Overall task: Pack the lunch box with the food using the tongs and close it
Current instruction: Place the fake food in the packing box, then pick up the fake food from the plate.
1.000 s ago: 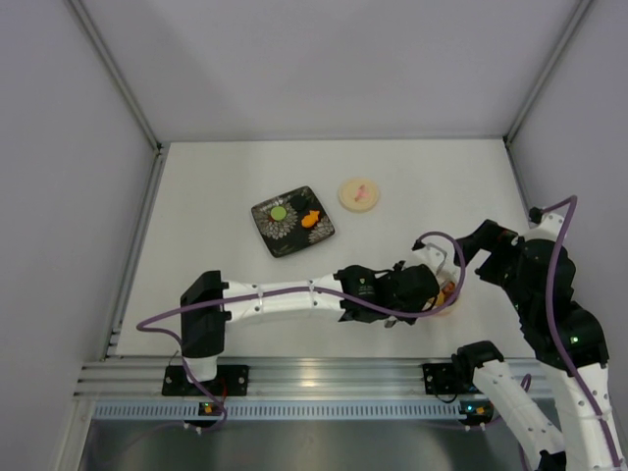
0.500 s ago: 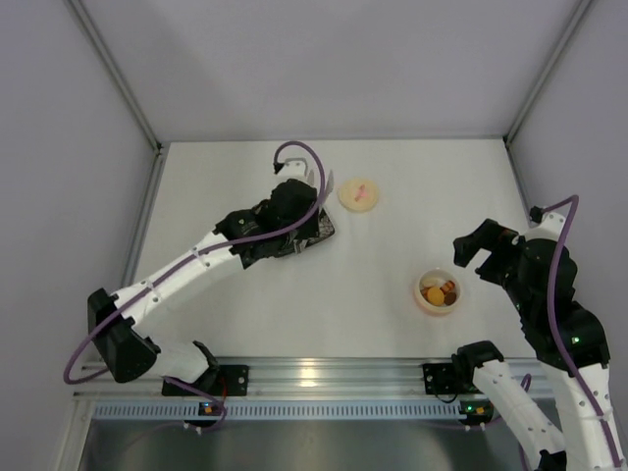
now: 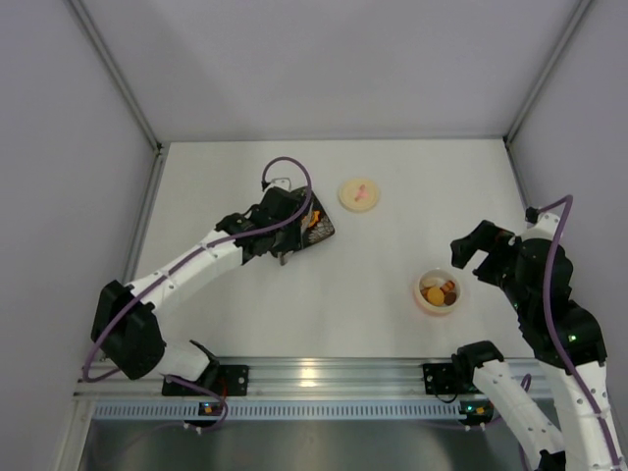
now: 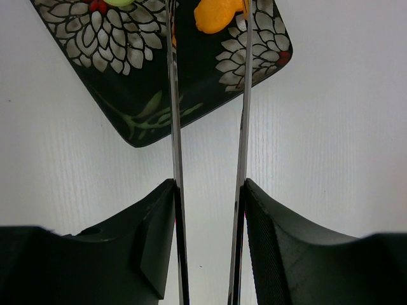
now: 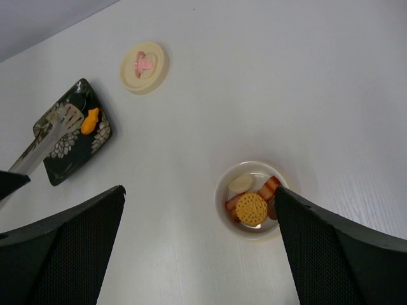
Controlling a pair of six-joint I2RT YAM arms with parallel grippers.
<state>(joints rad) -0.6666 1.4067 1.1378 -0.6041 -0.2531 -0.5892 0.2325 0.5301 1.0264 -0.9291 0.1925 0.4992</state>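
Note:
My left gripper (image 4: 208, 184) is shut on the silvery tongs (image 4: 173, 127), whose two arms stand apart against my fingers. The tongs reach over the dark flowered plate (image 4: 146, 101); their tips lie past the top edge of the left wrist view. An orange food piece (image 4: 216, 14) lies between the arms and a green piece (image 4: 117, 2) to their left. From above, this gripper (image 3: 285, 240) covers most of the plate (image 3: 324, 234). The lunch box (image 3: 438, 291) holds cream, brown and yellow pieces (image 5: 251, 207). My right gripper (image 5: 198, 189) hangs open above and beside the box. The lid (image 3: 358, 193) lies apart.
The lid sits just right of the plate, far from the lunch box. White walls close in the table on the left, back and right. An aluminium rail (image 3: 324, 378) runs along the near edge by the arm bases.
The left arm has swung with the tongs from the lunch box across to the plate, then settled slightly nearer over it. The right arm has stayed put.

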